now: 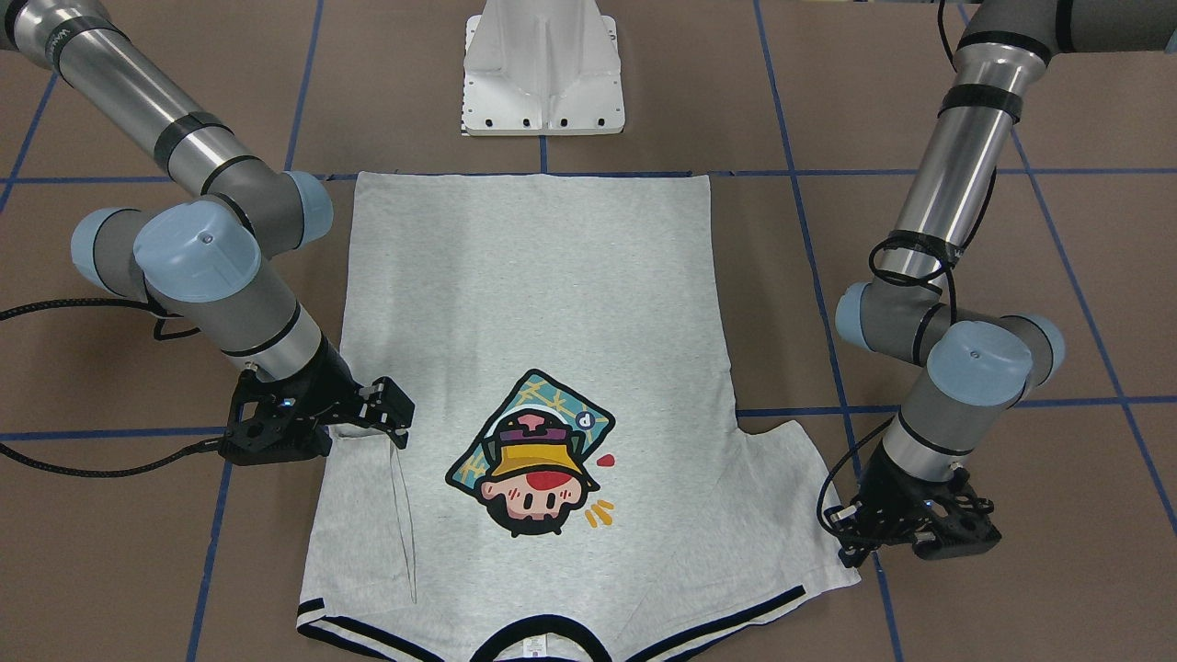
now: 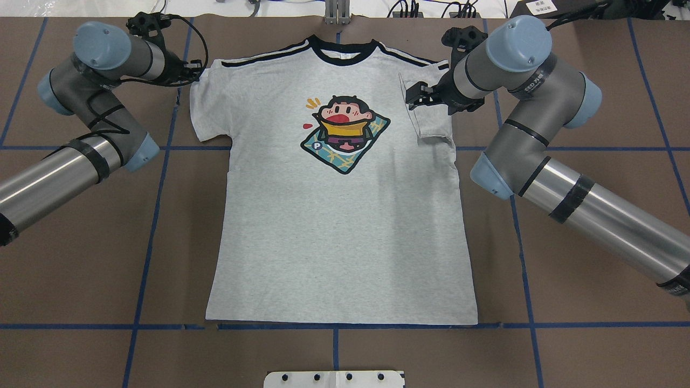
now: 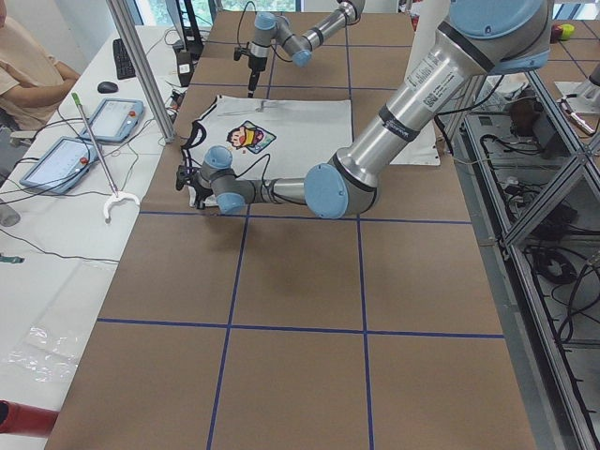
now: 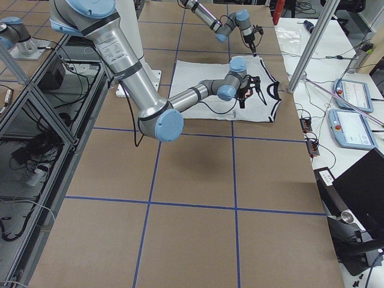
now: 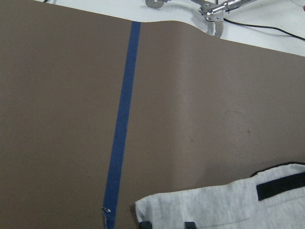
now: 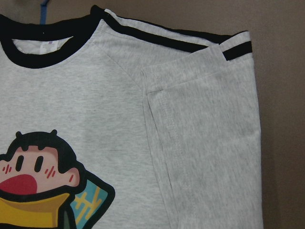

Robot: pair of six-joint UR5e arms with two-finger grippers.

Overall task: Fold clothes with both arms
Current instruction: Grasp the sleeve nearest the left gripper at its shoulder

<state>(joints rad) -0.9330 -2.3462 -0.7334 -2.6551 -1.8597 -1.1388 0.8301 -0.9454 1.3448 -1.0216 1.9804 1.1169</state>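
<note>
The grey T-shirt [image 2: 339, 231] lies flat and print up on the brown table, collar at the far edge; it also shows in the front view [image 1: 533, 276]. The sleeve on my right side [image 2: 431, 116] is folded inward onto the body [image 6: 209, 133]. My right gripper [image 2: 418, 96] hovers over that fold, open and empty [image 1: 394, 414]. The other sleeve [image 2: 207, 118] lies spread out. My left gripper [image 1: 844, 542] is low at that sleeve's outer corner. Its two fingertips [image 5: 145, 224] show apart at the sleeve's edge [image 5: 214, 205].
The white pedestal base [image 1: 542, 83] stands at the near table edge, by the shirt's hem. Blue tape lines [image 2: 156, 215] grid the table. Beyond the far edge is a white desk with tablets [image 3: 112, 117] and a seated person [image 3: 28, 66].
</note>
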